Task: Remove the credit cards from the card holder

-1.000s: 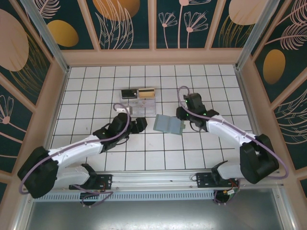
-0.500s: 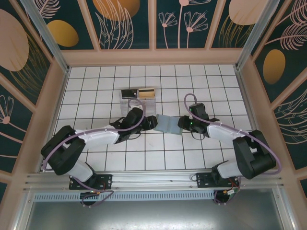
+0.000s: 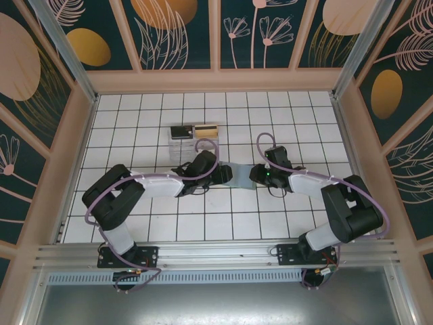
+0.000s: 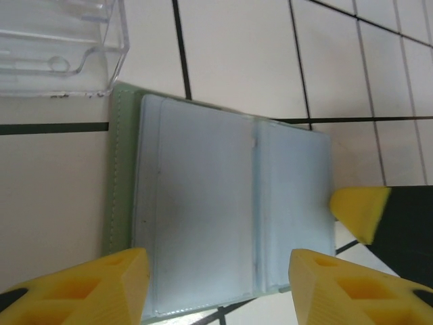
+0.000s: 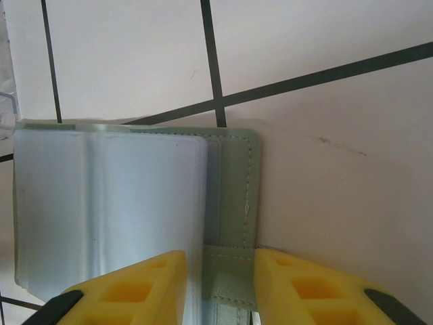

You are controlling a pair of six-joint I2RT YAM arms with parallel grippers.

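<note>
Card holder laid open on the white tiled table, flanked by both grippers.
From above, a clear plastic box is seen just beyond the card holder, with a tan-gold credit card and a dark item at its far edge; whether they lie inside cannot be told. The table is enclosed by walls painted with leaves. The left gripper and right gripper are placed at opposite ends of the holder. In the left wrist view, pale blue pockets edged in green are shown, no card visible in them, and the jaws are spread wide over the near edge. In the right wrist view, a green tab is framed by narrowly parted jaws; whether it is pinched cannot be told.
</note>
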